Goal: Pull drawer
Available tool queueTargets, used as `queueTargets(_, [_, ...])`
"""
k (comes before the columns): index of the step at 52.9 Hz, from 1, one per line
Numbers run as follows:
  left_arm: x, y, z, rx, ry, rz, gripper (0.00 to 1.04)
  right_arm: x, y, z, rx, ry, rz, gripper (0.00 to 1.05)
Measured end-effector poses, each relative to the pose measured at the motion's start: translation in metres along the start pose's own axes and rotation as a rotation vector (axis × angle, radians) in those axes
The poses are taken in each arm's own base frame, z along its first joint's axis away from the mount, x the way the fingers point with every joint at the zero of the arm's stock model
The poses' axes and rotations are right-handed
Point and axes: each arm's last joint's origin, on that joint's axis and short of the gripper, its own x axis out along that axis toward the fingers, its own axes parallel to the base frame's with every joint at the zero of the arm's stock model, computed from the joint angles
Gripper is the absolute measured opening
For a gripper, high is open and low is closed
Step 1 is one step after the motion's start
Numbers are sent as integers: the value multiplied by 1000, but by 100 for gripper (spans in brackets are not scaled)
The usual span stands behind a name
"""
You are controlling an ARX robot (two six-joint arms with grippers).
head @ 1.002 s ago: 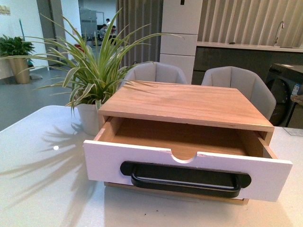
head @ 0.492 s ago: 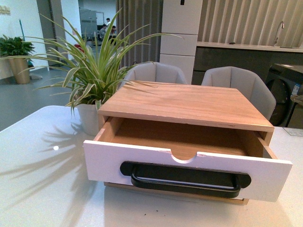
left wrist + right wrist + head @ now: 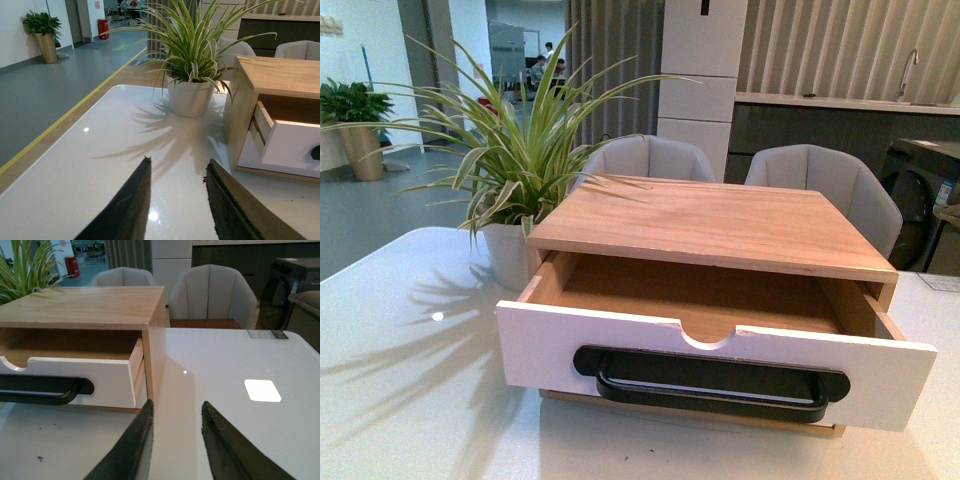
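Observation:
The drawer (image 3: 550, 345) has a white front, a half-round top notch and a long black bar handle (image 3: 710, 385) in an oblong recess. It stands pulled out of its light wood cabinet (image 3: 720, 225), showing an empty wooden interior. Neither arm shows in the front view. My left gripper (image 3: 175, 170) hangs open over the white table, left of the cabinet, with the drawer front (image 3: 292, 150) to its side. My right gripper (image 3: 176, 407) is open too, just off the cabinet's right corner, and the drawer (image 3: 100, 377) with its handle (image 3: 45, 389) lies beside it. Nothing sits between either pair of fingers.
A potted spider plant (image 3: 510, 250) stands at the cabinet's left rear on the white table (image 3: 410, 400). Two grey chairs (image 3: 830, 185) sit behind the table. A white label (image 3: 262, 390) lies on the table to the right.
The front view has shifted slightly; the drawer looks unchanged, still pulled out.

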Motion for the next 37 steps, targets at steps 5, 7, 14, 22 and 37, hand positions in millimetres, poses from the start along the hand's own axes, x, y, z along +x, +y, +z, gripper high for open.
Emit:
queueTargets(5, [0, 0, 0, 0, 0, 0, 56, 0, 0, 0, 0, 0, 0, 51])
queueTargets(7, [0, 0, 0, 0, 0, 0, 61, 0, 0, 0, 0, 0, 0, 57])
queueTargets(14, [0, 0, 0, 0, 0, 0, 87, 0, 0, 0, 0, 0, 0, 83])
queueTargets(22, [0, 0, 0, 3, 0, 0, 97, 0, 0, 0, 0, 0, 0, 95])
queueTargets(37, [0, 0, 0, 3, 0, 0, 97, 0, 0, 0, 0, 0, 0, 96])
